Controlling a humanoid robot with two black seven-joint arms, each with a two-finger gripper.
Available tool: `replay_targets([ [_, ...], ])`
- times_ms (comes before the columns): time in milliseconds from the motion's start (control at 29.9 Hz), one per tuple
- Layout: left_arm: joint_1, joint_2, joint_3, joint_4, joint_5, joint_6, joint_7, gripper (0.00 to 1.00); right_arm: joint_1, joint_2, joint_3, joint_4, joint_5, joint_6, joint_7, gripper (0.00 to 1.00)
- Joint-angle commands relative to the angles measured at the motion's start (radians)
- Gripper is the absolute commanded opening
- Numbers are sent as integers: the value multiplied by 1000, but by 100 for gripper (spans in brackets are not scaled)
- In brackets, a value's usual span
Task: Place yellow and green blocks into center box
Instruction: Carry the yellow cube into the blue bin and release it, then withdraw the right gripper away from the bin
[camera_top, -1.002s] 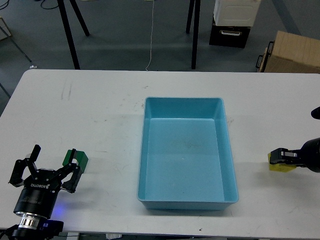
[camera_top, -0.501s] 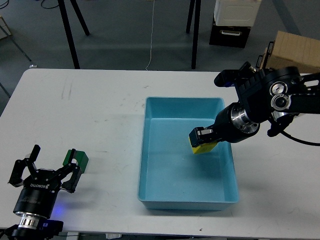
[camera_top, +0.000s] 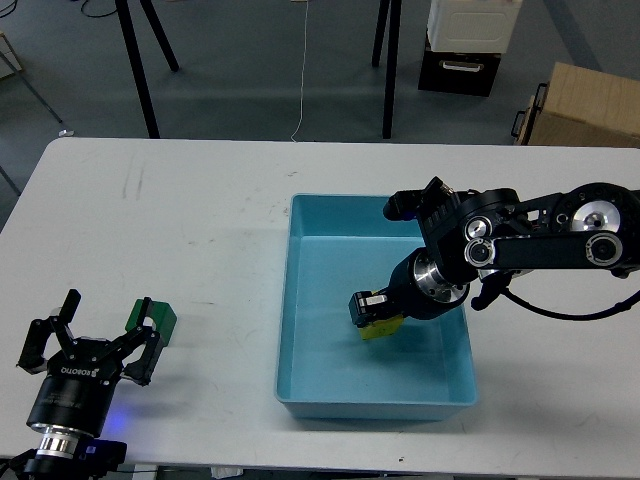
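Yellow block (camera_top: 380, 328) in blue box (camera_top: 300, 300), green block (camera_top: 160, 320) outside

Right black two-finger gripper (camera_top: 372, 311) clamped on small yellow block (camera_top: 380, 328) inside light-blue plastic box (camera_top: 374, 396); left gripper (camera_top: 104, 328) spread wide beside green block (camera_top: 156, 318) on white table (camera_top: 170, 220).

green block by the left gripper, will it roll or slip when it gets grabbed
The green block looks flat-sided with sharp edges, so it should sit still rather than roll. It seems rigid, likely keeping its shape in a squeeze. It looks small beside the left gripper, so it is probably light and might skid on the smooth white table if nudged off-centre.
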Motion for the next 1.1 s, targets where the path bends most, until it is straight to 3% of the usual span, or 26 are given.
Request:
replay_targets([
  [0,0,0,0,0,0,0,0,100,1,-8,12,-1,2,-10,0,100],
  [334,0,0,0,0,0,0,1,100,15,-142,283,-82,302,-77,0,100],
  [534,-1,0,0,0,0,0,3,100,-10,-249,495,-240,474,-77,6,100],
  [635,-1,0,0,-2,0,0,4,100,-110,-254,674,-359,485,-76,14,100],
  [835,-5,0,0,0,0,0,4,100,-442,-257,1174,-429,676,-54,147,100],
  [1069,-9,0,0,0,0,0,4,100,-828,-355,1474,-323,1006,81,265,100],
])
